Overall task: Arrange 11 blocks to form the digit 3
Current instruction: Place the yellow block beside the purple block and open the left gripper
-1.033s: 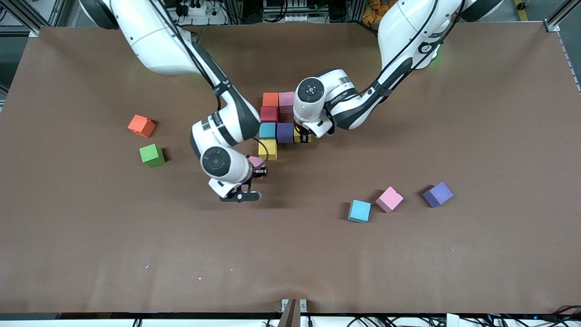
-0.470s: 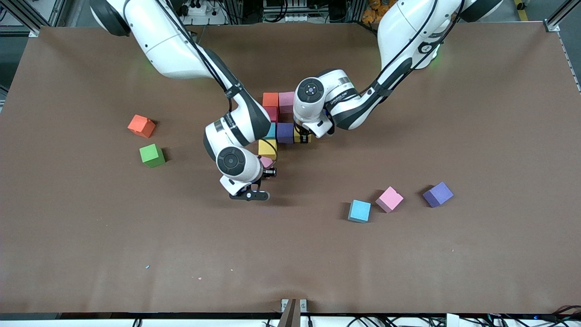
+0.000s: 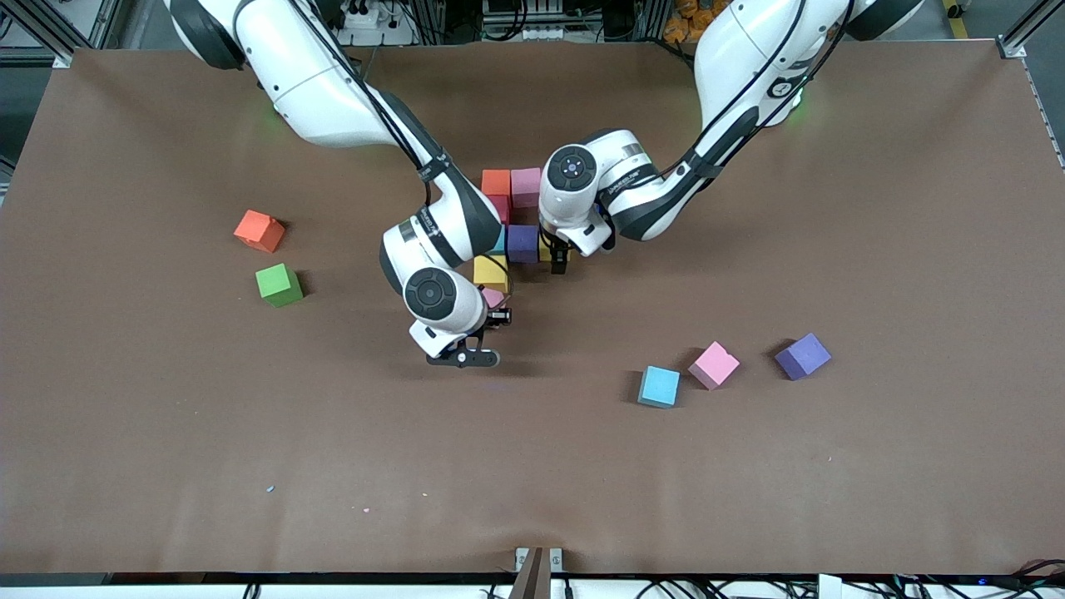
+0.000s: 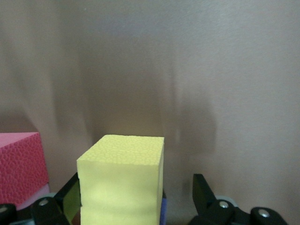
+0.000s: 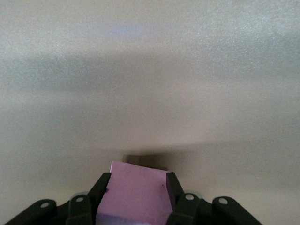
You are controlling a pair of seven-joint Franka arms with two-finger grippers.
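Bare desk (image 3: 532, 466) lies open all around the block cluster.
Left hand (image 4: 136, 197) released, straddling a yellow cube (image 4: 122, 183); right hand (image 5: 138, 197) grasps a pink cube (image 5: 136, 194) just beside the cluster.

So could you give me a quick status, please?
Left gripper open around yellow block in the digit 3. Right gripper shut on pink block, beside the figure. Nothing in the way.
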